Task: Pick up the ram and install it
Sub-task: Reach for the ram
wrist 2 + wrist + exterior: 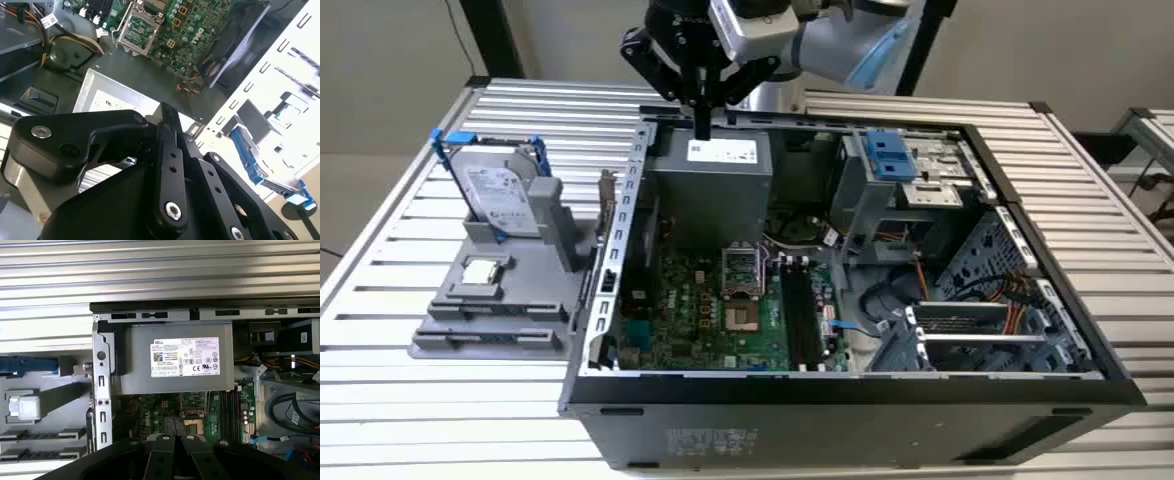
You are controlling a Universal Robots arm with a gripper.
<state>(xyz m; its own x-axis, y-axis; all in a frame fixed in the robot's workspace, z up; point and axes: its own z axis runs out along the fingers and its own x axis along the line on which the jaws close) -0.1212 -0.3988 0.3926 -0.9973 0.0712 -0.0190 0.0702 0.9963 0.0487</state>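
Note:
My gripper (pixel 703 125) hangs above the back of the open computer case (pixel 620 230), over the grey power supply (pixel 711 185) with its white label. Its black fingers (pixel 172 432) lie together with nothing between them, and they appear in both wrist views. A thin card with a metal bracket stands on edge at the right end of the grey holder (pixel 494 320), close to the case wall and to the exterior view's left of and below the gripper. The motherboard (pixel 707 310) with its long black slots (pixel 797 315) lies inside the case.
The holder also carries a silver hard drive in a blue frame (pixel 496 190) and a small square silver chip (pixel 480 270). Inside the case are the empty processor socket (pixel 740 270), bundled cables (pixel 907 300) and a blue-tabbed drive bay (pixel 887 155). The slatted metal table (pixel 427 400) surrounds everything.

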